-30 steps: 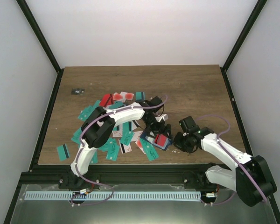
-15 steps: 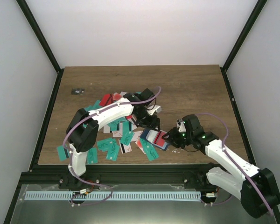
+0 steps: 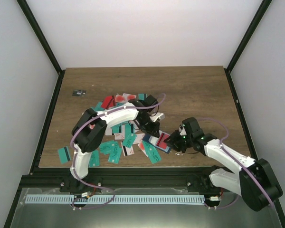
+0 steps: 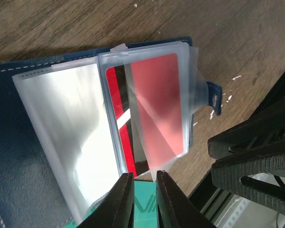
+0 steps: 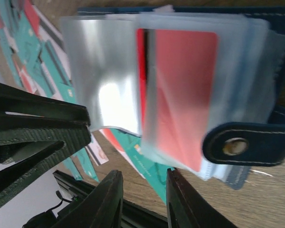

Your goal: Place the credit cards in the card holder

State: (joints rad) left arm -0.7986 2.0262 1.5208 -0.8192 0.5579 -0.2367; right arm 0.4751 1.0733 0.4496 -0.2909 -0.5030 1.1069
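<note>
The navy card holder (image 3: 156, 141) lies open near the table's front, its clear sleeves (image 4: 66, 123) fanned out. A red card (image 4: 156, 104) with a black stripe sits in one sleeve. My left gripper (image 4: 144, 176) hovers over the sleeves' edge with only a narrow gap between its jaws. A sleeve corner reaches its right fingertip, and a teal card (image 4: 145, 209) shows through the gap. My right gripper (image 5: 142, 173) stands a little open and holds nothing, just beside the holder's clasp tab (image 5: 237, 145). Loose credit cards (image 3: 118, 142) are scattered to the left.
A small black object (image 3: 78, 92) lies at the far left. One teal card (image 3: 64, 154) sits alone near the front left edge. The black frame rail (image 3: 133, 171) runs just in front of the holder. Both grippers crowd the holder from opposite sides.
My left gripper's jaws have closed from wide to a narrow gap over the sleeves. The right gripper has moved left up to the holder's clasp side and opened slightly.
</note>
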